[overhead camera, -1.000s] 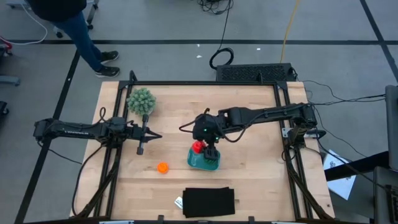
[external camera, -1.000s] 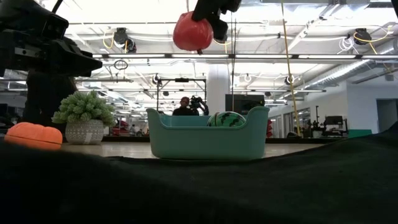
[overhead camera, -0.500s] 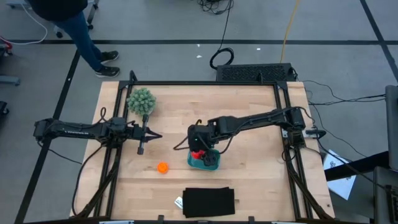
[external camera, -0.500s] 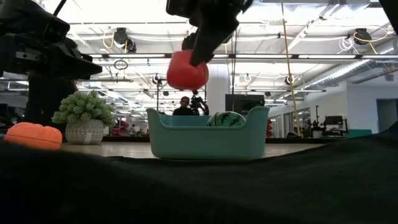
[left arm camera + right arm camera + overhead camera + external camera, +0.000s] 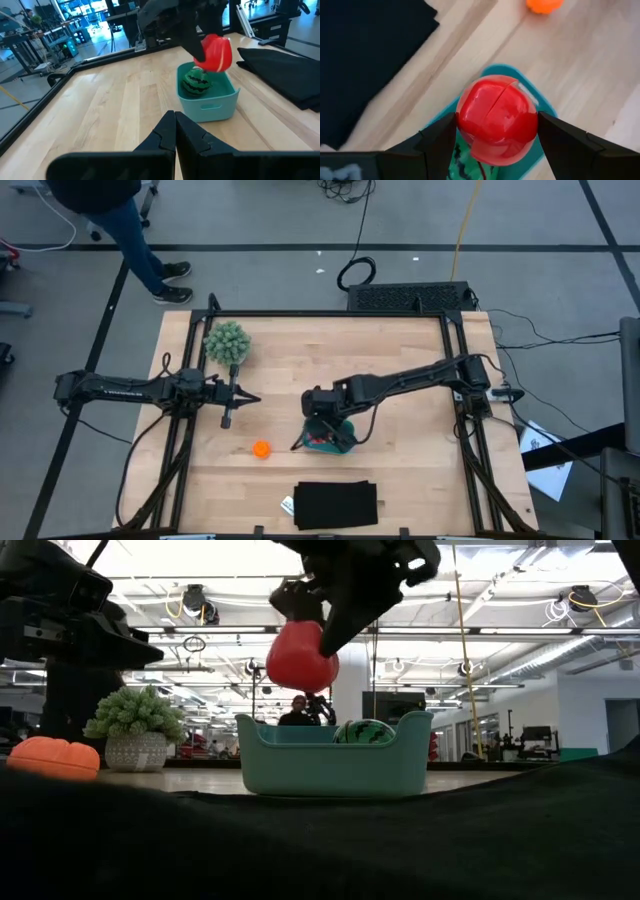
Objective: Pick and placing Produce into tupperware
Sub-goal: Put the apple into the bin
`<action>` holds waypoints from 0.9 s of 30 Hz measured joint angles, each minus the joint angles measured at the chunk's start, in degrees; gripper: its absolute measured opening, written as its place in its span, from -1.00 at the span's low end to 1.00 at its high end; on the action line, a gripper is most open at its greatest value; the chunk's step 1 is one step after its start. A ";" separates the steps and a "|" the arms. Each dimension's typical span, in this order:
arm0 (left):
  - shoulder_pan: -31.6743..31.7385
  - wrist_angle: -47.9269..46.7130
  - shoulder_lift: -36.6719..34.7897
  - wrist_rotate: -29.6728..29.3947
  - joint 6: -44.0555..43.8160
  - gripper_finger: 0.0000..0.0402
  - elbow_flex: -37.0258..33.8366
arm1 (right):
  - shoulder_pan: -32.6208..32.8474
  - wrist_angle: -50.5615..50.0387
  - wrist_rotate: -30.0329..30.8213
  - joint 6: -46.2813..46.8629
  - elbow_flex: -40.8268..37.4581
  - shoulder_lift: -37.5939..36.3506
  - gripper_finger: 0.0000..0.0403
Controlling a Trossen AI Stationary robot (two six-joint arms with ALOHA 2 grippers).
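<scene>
My right gripper is shut on the red ball, which hangs just above the teal tub. The red ball stays clear of the tub's rim. The striped watermelon ball lies inside the tub on its floor. Left of the tub, the orange ball rests on the table. My left gripper is shut and waits over the table's left part. My right gripper pinches the red ball between its two fingers, one on each side. The fingers come from above, pointing down. The ball is lifted clear and hangs over the tub's left part.
A fuzzy pale-green clump in a small pot stands near the table's far left corner. A flat black rectangle lies at the near edge, with a small white item beside it. A person's legs show beyond the table.
My right gripper has carried the red ball down and toward the near edge, from higher above the tub's far side to just over the tub. It has stayed shut on the ball. The watermelon ball and the orange ball have not moved.
</scene>
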 joint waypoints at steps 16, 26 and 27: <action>0.00 -0.04 0.00 0.00 0.68 -1.00 0.00 | 0.21 8.17 5.99 -5.23 -7.43 0.09 0.26; 0.00 -0.09 0.00 0.00 0.72 -0.99 0.00 | 0.21 9.54 6.26 -0.08 -7.41 0.10 0.26; 0.00 -0.10 -0.01 0.00 0.72 -1.00 0.00 | 0.21 9.74 6.51 0.15 -7.41 0.10 0.26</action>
